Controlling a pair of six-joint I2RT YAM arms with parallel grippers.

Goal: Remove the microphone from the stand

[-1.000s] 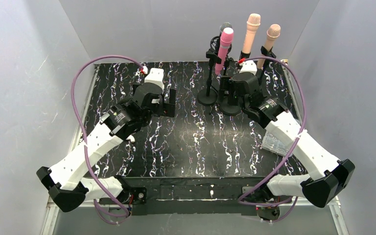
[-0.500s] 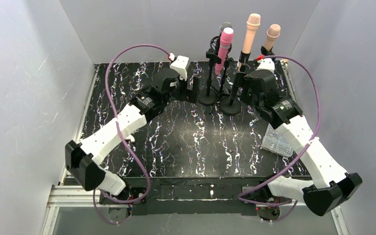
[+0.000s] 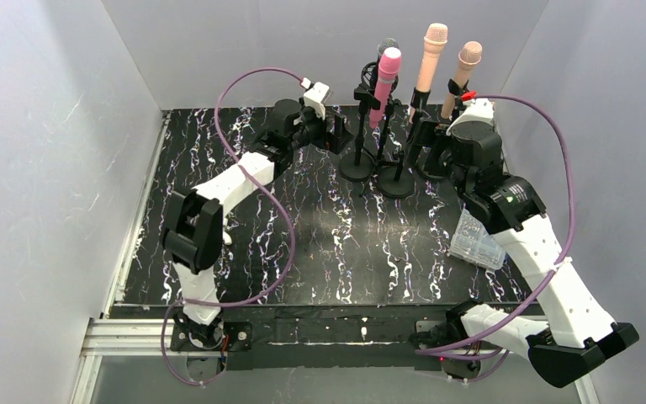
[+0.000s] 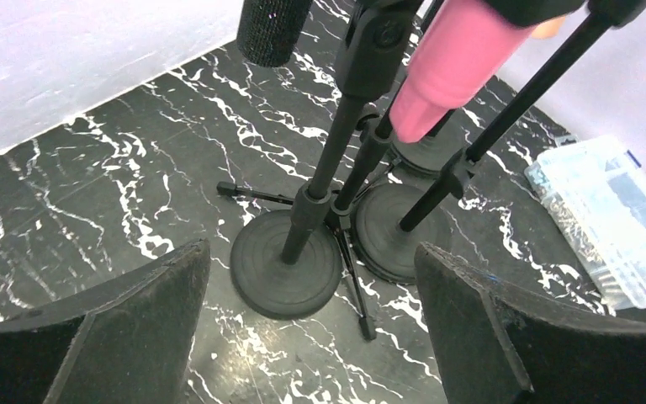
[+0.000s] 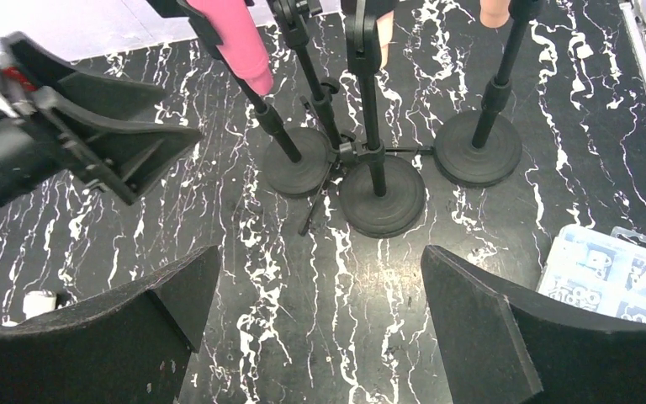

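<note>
Both arms reach toward the stands [image 3: 357, 166] at the back of the table [image 3: 303, 244]. The left gripper [image 3: 334, 133] and right gripper [image 3: 427, 145] are spread wide, holding nothing. The pink microphone [image 3: 386, 77] sits clipped upright between them.

Table [image 3: 303, 244]: black, veined white like marble.
Far middle: three round stand bases [image 5: 383, 195], close together.
Among them: tripod stand [image 5: 342, 154], thin legs spread.
Right edge: clear plastic box [image 3: 479, 244], flat.
Left side: small white piece [image 3: 225, 238].
</note>
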